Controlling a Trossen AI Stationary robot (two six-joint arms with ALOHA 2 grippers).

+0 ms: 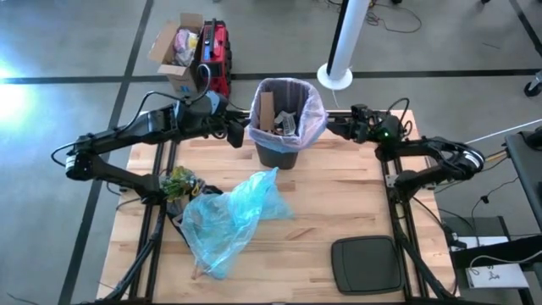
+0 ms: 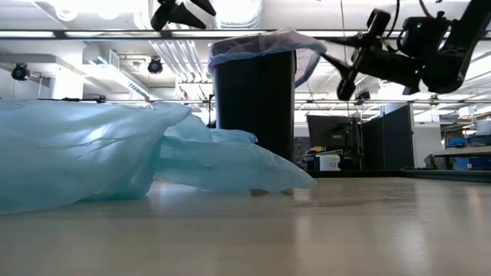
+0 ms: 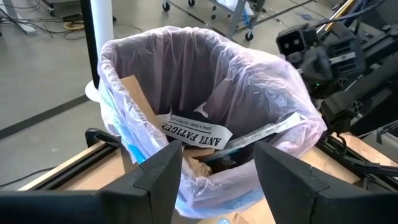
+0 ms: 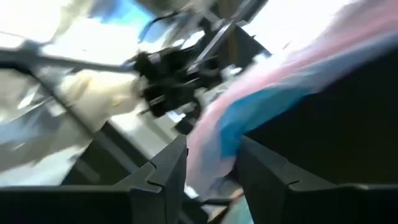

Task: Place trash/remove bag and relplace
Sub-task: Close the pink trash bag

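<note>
A black bin (image 1: 279,148) stands at the table's far middle, lined with the pale pink bag (image 1: 305,106). Trash fills it: a cardboard piece (image 3: 140,102), a printed white sheet (image 3: 193,134) and crumpled paper. My left gripper (image 3: 214,155) is open at the bin's left side (image 1: 240,133), a little above the bag's rim. My right gripper (image 1: 332,127) reaches in from the bin's right and is part open around the bag's rim. My right gripper has the bag's turned-over rim (image 4: 214,134), pink film with its blue drawstring band, between its two fingers. It comes from the table's right side, slanting slightly upward. In the low view the film (image 2: 318,55) is drawn out in a point from the bin's top toward the fingers.
A crumpled light blue plastic bag (image 1: 233,216) lies on the table's near left, beside a green and yellow bundle (image 1: 178,182). A black lid (image 1: 366,264) rests near the right front corner. Off the far edge are a cardboard box (image 1: 176,51), a red case (image 1: 216,52) and a white pole (image 1: 347,38).
</note>
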